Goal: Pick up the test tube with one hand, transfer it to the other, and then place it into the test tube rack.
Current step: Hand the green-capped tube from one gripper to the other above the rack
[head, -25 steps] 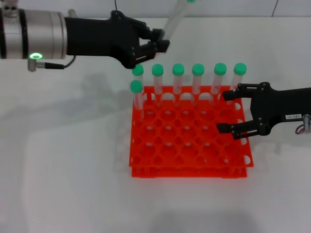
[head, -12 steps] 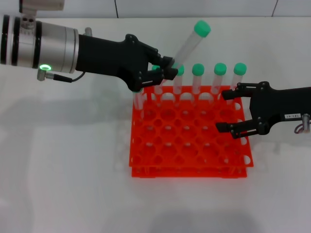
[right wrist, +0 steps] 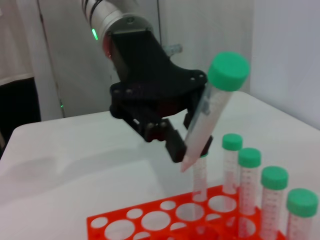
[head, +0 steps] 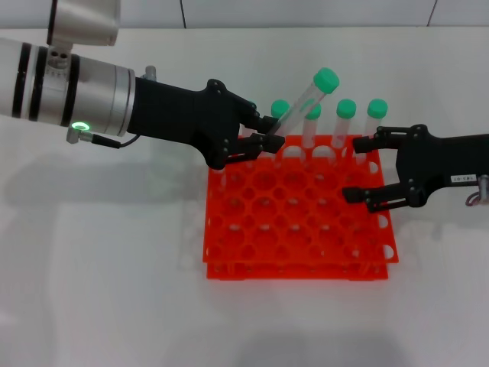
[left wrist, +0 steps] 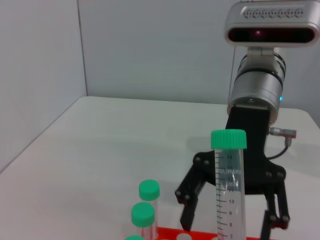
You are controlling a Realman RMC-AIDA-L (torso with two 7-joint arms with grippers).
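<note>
My left gripper (head: 269, 136), on the silver arm with the green light, is shut on the lower part of a clear test tube (head: 302, 107). The tube tilts with its green cap (head: 326, 79) up and to the right, above the back rows of the orange-red test tube rack (head: 298, 269). My right gripper (head: 354, 168), with the white label, hovers open over the rack's right side, a short way from the tube. The right wrist view shows the left gripper (right wrist: 186, 135) gripping the tilted tube (right wrist: 205, 125). In the left wrist view the tube (left wrist: 228, 190) stands in front of the right gripper's spread fingers (left wrist: 189, 210).
Several more green-capped tubes (head: 346, 108) stand in the rack's back row, just behind and beside the held tube; those at the left are hidden by the left gripper. The rack's other holes (head: 294, 229) show nothing in them. White table (head: 99, 290) surrounds the rack.
The left gripper has carried the tube down and to the right, from beyond the rack's back left corner toward the right gripper. The right gripper has barely shifted and stays open.
</note>
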